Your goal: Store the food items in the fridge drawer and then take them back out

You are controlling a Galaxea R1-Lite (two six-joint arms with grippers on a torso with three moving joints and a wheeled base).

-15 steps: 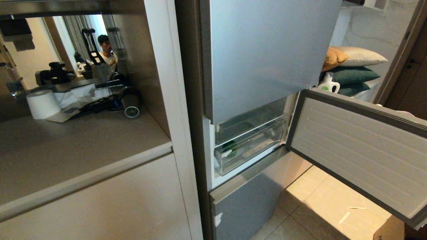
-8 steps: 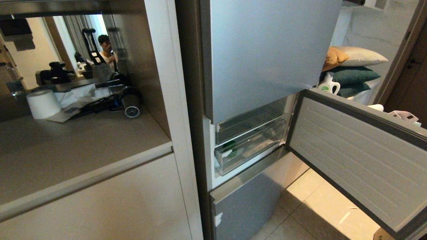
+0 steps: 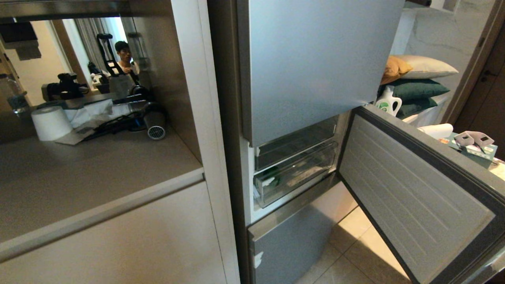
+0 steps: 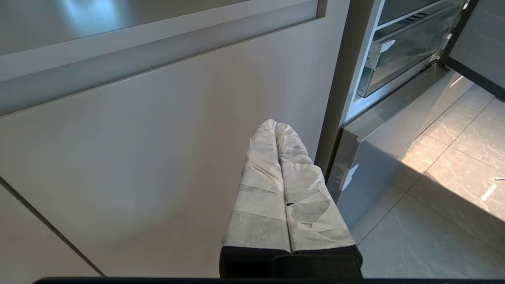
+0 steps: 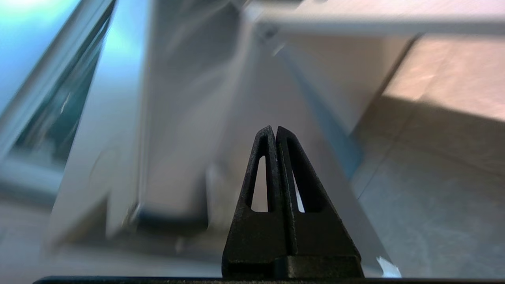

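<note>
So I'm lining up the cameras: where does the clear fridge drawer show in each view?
Head view: fridge drawer, centre, below the upper silver door, something green inside it.
Left wrist view: fridge drawer, top right corner.
Right wrist view: too blurred to tell.
Shared landmark: the lower silver door under the drawer.

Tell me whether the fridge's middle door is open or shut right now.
Open. The middle door stands swung out to the right, ribbed inner face showing, and the clear fridge drawer sits exposed in the compartment behind it.
</note>
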